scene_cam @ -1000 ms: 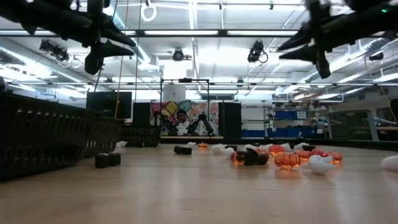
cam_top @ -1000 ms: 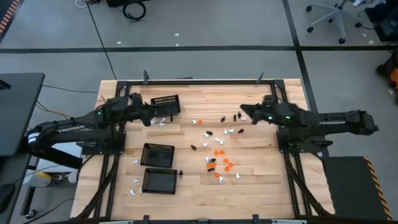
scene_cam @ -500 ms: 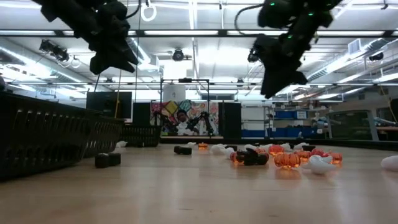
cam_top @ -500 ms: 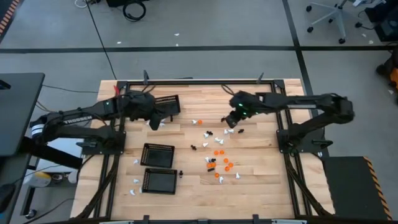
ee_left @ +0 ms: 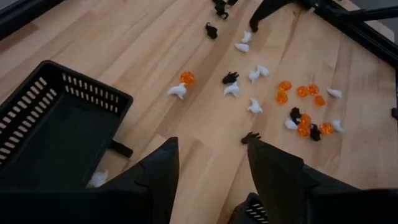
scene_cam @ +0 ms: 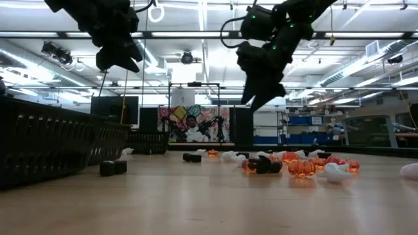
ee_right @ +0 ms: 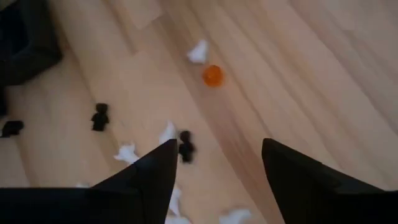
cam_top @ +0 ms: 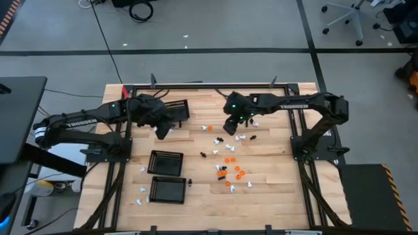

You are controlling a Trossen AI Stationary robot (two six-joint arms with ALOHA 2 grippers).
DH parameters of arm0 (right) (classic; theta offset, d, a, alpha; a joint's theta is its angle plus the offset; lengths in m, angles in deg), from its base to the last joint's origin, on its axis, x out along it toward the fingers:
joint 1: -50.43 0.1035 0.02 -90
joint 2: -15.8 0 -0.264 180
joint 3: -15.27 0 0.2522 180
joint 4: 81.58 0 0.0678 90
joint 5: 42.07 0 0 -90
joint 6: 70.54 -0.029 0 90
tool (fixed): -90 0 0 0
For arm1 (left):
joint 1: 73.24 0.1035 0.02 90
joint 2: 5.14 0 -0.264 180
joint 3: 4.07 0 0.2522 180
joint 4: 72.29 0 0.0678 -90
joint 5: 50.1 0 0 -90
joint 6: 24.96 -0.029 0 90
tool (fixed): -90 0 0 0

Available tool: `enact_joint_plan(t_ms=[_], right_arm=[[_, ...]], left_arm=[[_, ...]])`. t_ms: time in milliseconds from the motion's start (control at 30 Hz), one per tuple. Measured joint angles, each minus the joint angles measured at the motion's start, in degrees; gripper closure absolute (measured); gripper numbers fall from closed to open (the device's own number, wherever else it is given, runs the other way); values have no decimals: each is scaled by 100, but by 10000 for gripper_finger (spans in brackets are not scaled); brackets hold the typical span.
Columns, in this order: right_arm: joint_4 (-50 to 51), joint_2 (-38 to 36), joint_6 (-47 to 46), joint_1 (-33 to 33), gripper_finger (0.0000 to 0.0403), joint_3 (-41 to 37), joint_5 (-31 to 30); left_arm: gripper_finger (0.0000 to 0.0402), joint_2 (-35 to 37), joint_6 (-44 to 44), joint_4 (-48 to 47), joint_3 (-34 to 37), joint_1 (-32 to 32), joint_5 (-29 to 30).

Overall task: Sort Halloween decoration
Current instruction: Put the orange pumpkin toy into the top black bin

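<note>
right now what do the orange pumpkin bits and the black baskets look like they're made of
Orange pieces: probably translucent glossy plastic; in the low view they glow and light passes through them. Baskets: likely matte black metal mesh or rigid plastic, with rows of slots along thin walls; I can't tell which.

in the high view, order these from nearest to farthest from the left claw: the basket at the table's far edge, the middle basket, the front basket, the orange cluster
From the left claw, which hangs open:
1. Far-edge basket, right beside it.
2. Middle basket, toward the front.
3. Front basket.
4. Orange cluster, toward the right arm's side.
</note>
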Motion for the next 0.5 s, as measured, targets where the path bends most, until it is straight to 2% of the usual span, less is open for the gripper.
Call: enact_joint_plan(t_ms=[200,500], right_arm=[[-225,882,515,224,160,531,38],[-301,1912,2120,483,163,1300,-259]], left_arm=[[203,0,291,-1,0,-137,4],[203,0,686,-434,-2,-505,18]])
